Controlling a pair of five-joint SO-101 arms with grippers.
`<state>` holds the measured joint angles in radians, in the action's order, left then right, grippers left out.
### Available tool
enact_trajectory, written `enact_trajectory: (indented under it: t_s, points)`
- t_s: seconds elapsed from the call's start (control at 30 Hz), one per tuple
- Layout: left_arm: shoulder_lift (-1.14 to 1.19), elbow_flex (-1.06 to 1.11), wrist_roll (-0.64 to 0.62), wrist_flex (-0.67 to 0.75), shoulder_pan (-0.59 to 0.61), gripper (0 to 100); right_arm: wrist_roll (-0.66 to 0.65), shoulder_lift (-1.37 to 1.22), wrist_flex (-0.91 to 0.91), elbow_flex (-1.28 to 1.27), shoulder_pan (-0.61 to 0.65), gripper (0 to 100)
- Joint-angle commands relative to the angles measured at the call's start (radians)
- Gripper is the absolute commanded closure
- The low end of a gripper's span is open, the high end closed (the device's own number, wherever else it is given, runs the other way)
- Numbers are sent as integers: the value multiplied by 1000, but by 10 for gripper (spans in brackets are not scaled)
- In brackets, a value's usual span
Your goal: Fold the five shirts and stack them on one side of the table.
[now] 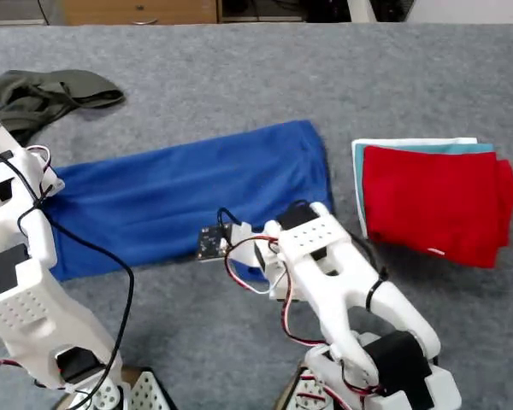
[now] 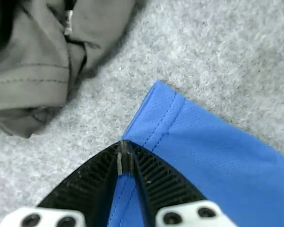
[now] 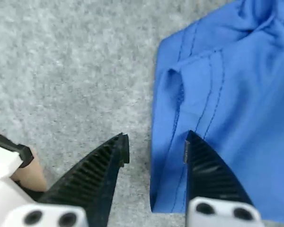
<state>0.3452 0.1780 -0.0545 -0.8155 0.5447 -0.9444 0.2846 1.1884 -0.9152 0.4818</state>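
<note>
A blue shirt (image 1: 188,196) lies folded lengthwise as a long strip across the middle of the table. My left gripper (image 2: 124,153) is shut on the blue shirt (image 2: 217,156) at its left-end hem, close to a corner. My right gripper (image 3: 156,144) stands open over the near right corner of the blue shirt (image 3: 227,94), its fingers either side of the hem edge. At the right lies a stack of folded shirts with a red shirt (image 1: 436,203) on top. An olive shirt (image 1: 43,96) lies crumpled at the far left, also seen as the olive shirt (image 2: 42,52).
The table is covered in grey carpet-like cloth (image 1: 239,77). Under the red one, the edges of a teal shirt (image 1: 427,148) and a white shirt (image 1: 410,142) show. A wooden cabinet (image 1: 137,10) stands behind the table.
</note>
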Motion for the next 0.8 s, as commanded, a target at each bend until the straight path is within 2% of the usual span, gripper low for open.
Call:
enact_trajectory:
  t_s: [0.0, 0.2, 0.47, 0.77]
  points:
    - [-5, -43, 11, -5, -17, 982, 14, 42, 52, 70, 8, 811]
    - [-7, -43, 11, -5, -17, 982, 14, 116, 106, 110, 10, 812]
    - [-7, -41, 11, -5, -17, 982, 14, 68, -69, -30, 8, 811]
    - [-7, -41, 11, -5, -17, 982, 12, 24, -153, -42, 5, 811]
